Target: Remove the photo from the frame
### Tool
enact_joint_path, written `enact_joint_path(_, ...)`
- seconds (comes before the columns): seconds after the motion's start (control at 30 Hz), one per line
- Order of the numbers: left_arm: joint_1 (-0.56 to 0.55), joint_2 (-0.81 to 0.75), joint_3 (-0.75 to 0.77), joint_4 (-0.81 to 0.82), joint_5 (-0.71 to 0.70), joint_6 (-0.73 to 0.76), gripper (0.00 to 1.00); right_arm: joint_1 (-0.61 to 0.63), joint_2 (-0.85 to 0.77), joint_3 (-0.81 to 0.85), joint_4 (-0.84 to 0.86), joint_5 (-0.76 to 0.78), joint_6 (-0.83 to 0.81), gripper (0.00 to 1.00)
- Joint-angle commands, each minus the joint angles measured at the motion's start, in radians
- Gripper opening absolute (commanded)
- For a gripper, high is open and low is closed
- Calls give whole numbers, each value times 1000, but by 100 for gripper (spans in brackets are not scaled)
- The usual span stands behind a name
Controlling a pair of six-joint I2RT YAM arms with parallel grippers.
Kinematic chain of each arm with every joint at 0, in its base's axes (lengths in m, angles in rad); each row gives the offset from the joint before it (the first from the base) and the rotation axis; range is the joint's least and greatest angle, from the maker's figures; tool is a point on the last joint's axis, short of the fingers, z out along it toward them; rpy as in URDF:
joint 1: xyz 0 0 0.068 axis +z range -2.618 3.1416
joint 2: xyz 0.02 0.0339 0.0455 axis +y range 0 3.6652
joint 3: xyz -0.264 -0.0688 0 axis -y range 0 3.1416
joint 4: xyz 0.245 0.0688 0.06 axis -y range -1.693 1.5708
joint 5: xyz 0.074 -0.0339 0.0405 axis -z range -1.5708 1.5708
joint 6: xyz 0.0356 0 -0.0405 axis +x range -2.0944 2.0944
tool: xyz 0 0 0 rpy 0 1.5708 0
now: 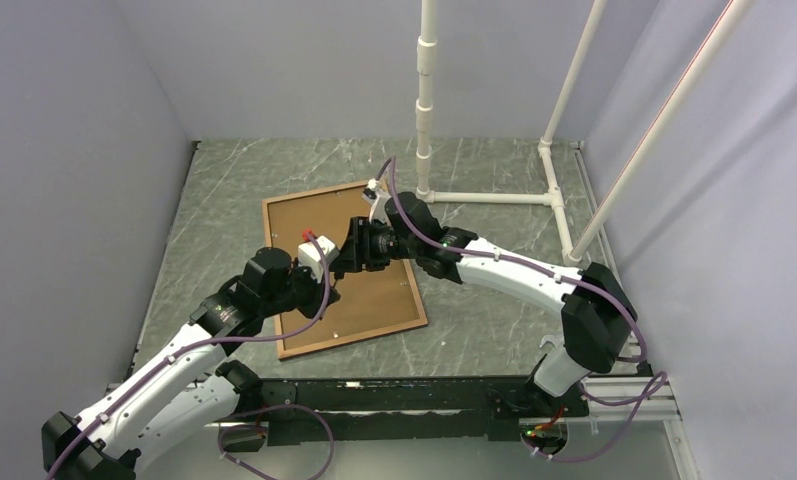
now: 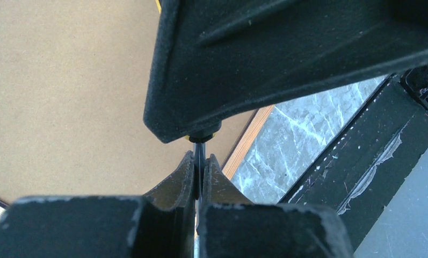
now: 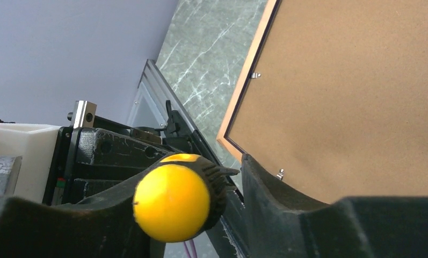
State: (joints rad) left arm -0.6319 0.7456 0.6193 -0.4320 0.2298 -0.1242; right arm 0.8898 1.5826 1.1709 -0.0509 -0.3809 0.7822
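The frame (image 1: 354, 340) lies face down on the table, its pale wood-coloured rim (image 3: 244, 91) around the brown hardboard back of the photo (image 1: 309, 215); the printed side is hidden. My left gripper (image 2: 201, 161) is shut on the thin metal shaft of a screwdriver (image 2: 200, 150), held over the middle of the board. The screwdriver's yellow-ended black handle (image 3: 171, 201) sits between the fingers of my right gripper (image 3: 211, 164). It rests against one finger, with a gap to the other finger (image 3: 254, 177). Both grippers (image 1: 334, 285) (image 1: 352, 250) meet over the board's middle.
Small metal retaining tabs (image 3: 255, 74) (image 3: 280, 173) stick out along the frame's inner edge. A white pipe stand (image 1: 426, 100) rises at the back right. A black rail (image 1: 394, 395) runs along the table's near edge. Grey walls close both sides.
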Motion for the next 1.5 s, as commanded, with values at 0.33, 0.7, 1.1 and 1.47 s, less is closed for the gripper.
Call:
enact_joint_path(0.33, -5, 7, 40, 39, -2, -17, 13, 23, -70, -38, 28, 142, -87, 0)
enact_joint_path(0.7, -2, 11, 82, -53, -257, -275, 76, 19, -200, -78, -188, 702, -215, 0)
enact_joint_path(1.1, -3, -44, -215, 178, -5, -695, 73, -84, -31, 119, -388, 753, -372, 0)
enact_joint_path(1.47, -42, -41, -364, 374, 84, -841, 71, -122, 92, 231, -432, 632, -437, 0)
